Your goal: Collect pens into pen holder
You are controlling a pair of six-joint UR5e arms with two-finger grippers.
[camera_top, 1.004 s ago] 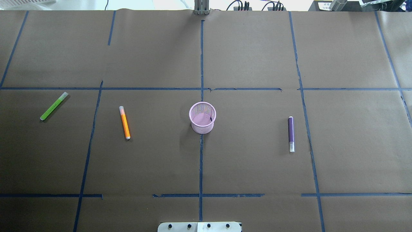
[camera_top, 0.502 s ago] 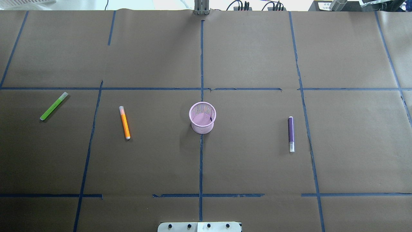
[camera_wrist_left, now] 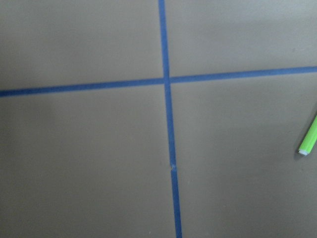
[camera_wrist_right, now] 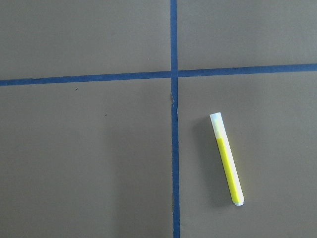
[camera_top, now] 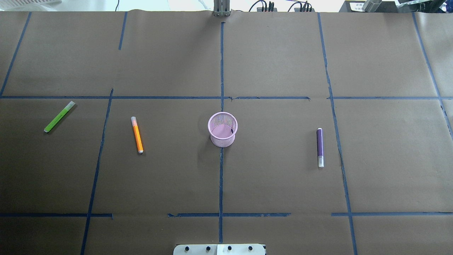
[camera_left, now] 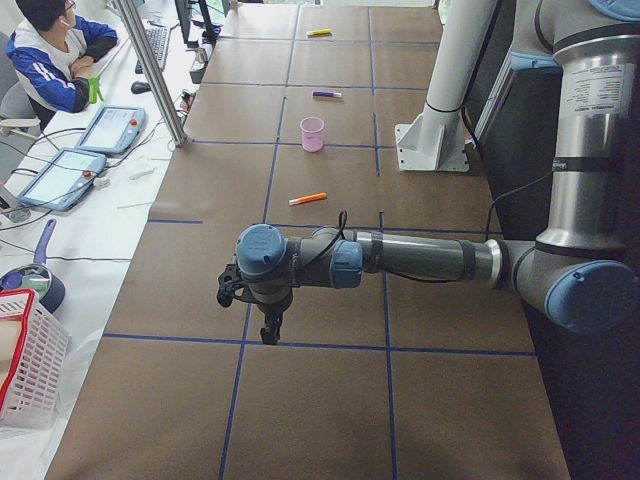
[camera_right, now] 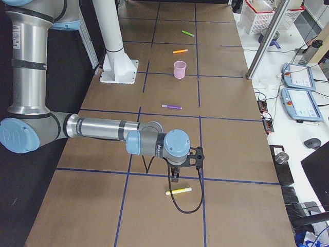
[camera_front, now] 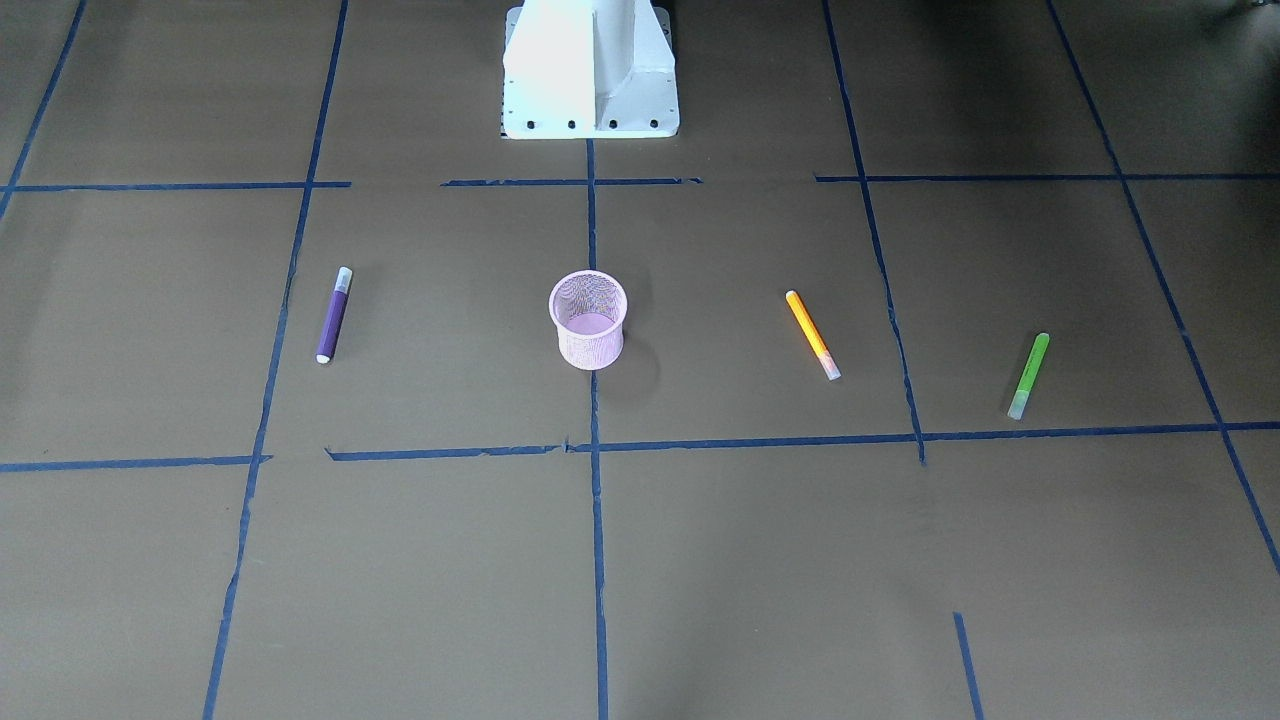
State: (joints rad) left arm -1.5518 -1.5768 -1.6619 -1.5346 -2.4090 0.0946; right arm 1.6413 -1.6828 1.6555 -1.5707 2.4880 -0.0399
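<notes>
The pink mesh pen holder [camera_top: 222, 129] stands upright at the table's middle with no pen in it. The orange pen [camera_top: 137, 134] and the green pen [camera_top: 59, 116] lie flat to its left, and the purple pen [camera_top: 320, 147] lies to its right. A yellow pen [camera_wrist_right: 227, 158] lies far out on the right end, just below my right gripper [camera_right: 175, 181]. My left gripper [camera_left: 270, 330] hangs over bare paper at the left end, with the green pen's tip [camera_wrist_left: 308, 139] at its camera's edge. Neither wrist view shows fingers, so I cannot tell whether either gripper is open or shut.
Brown paper with blue tape lines [camera_top: 221, 177] covers the table. The robot's white base [camera_front: 590, 70] stands at the near middle edge. An operator [camera_left: 55, 50], tablets [camera_left: 60, 175] and a white basket [camera_left: 25, 370] are beside the far edge.
</notes>
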